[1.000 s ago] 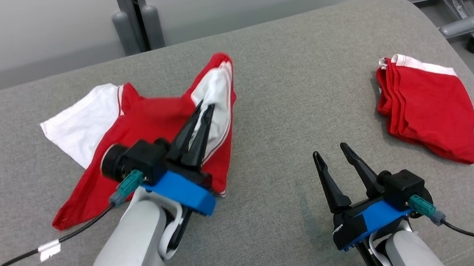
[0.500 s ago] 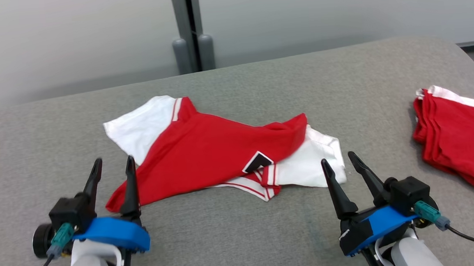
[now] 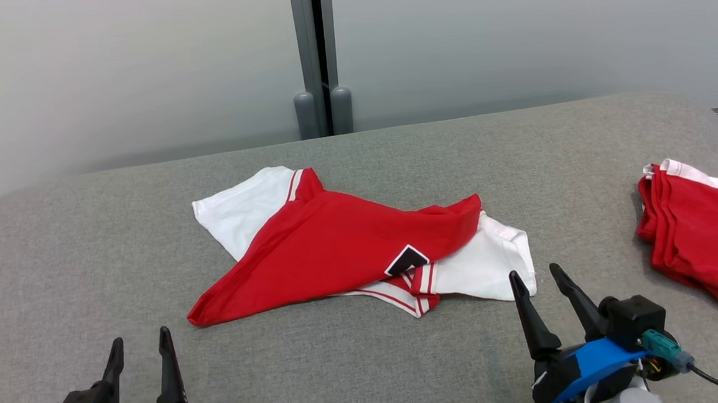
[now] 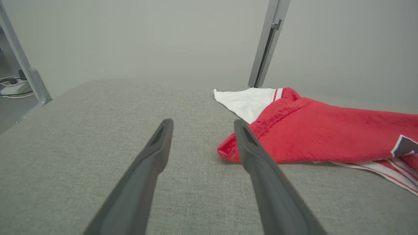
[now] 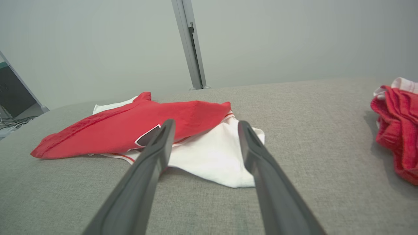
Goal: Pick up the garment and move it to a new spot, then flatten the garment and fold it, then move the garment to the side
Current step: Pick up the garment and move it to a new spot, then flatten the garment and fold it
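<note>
You have the garment (image 3: 337,252) rumpled on the desk (image 3: 88,255), with the left pincer (image 3: 141,337) and right pincer (image 3: 533,271) both parted and empty, flanking its near edge, seemingly poised for flattening.

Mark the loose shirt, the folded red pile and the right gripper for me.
loose shirt (image 3: 331,253), head view, red body panel.
folded red pile (image 3: 704,233), head view, top layer.
right gripper (image 3: 533,271), head view, between fingertips.

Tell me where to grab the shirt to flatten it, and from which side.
Take the shirt by its two ends: the red corner with the left gripper, the right white sleeve with the right gripper, both from the near side. Those ends lie flat, nearest each open gripper.
</note>
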